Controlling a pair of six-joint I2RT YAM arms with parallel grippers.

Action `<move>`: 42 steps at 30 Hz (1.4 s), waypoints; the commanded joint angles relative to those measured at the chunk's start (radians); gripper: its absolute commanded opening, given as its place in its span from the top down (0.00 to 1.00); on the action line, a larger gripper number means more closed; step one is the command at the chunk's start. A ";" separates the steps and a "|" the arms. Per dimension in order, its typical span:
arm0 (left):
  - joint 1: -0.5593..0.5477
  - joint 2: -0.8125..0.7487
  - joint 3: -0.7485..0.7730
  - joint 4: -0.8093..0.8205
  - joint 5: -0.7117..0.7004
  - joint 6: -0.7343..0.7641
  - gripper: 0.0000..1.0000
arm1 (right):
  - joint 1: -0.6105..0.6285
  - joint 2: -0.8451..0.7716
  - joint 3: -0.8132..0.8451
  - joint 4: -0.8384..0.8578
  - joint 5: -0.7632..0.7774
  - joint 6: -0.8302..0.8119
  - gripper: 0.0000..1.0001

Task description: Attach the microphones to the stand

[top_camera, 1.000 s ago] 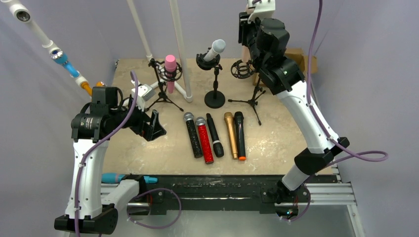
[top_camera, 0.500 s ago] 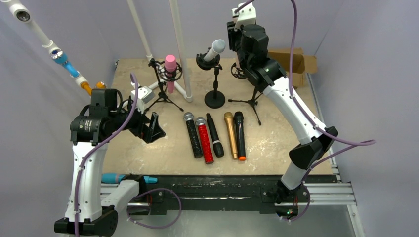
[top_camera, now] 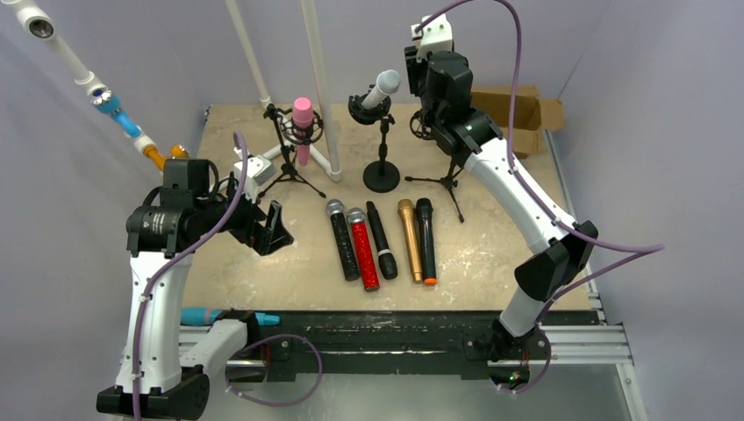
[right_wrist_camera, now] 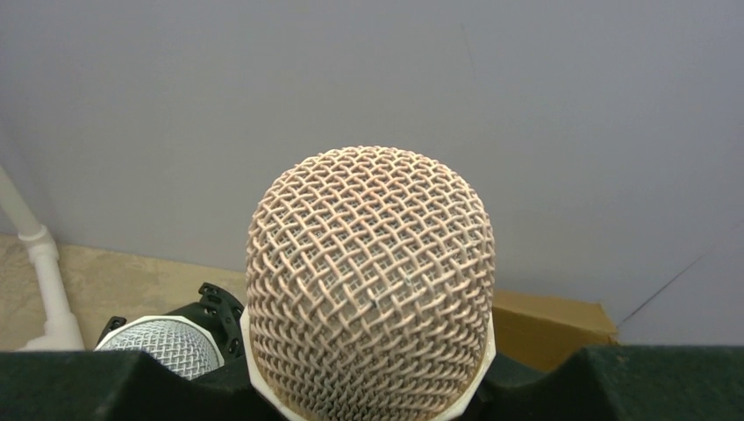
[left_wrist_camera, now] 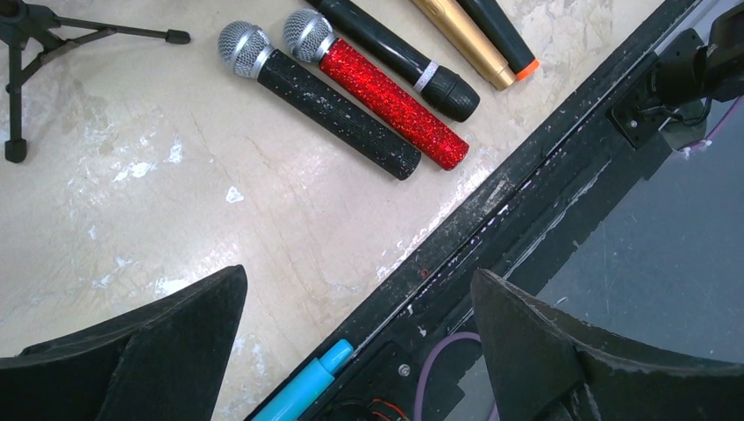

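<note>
The right gripper [right_wrist_camera: 368, 364] is clamped round a peach microphone [right_wrist_camera: 370, 272], whose mesh head pokes up out of its grasp. The left gripper [left_wrist_camera: 351, 307] gapes wide and empty, with a red glitter microphone [left_wrist_camera: 386, 92] lying ahead of it among four others.

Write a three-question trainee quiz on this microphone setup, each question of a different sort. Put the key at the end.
1. True or false: the pink stick microphone stands in a black tripod stand.
2. How many loose microphones lie flat on the beige table? A) three B) five C) seven
3. Fill in: the peach mesh-headed microphone is held by the ____ gripper, while the left gripper hangs open and empty.
Key: 1 true; 2 B; 3 right gripper.
</note>
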 commanded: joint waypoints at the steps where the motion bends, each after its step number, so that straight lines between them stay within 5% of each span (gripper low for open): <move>1: 0.002 -0.005 -0.016 0.008 0.000 0.016 0.00 | -0.007 -0.056 -0.013 0.061 0.009 -0.014 1.00; 23: 0.002 -0.021 -0.034 0.014 -0.006 0.016 0.00 | -0.016 -0.087 -0.197 0.128 0.028 -0.003 1.00; 35: 0.002 -0.017 -0.042 0.023 -0.011 0.013 0.00 | -0.024 -0.143 -0.253 0.117 0.013 0.072 0.33; 42: 0.001 -0.012 -0.056 0.038 -0.015 0.008 0.00 | -0.025 -0.212 -0.280 0.083 -0.030 0.111 0.23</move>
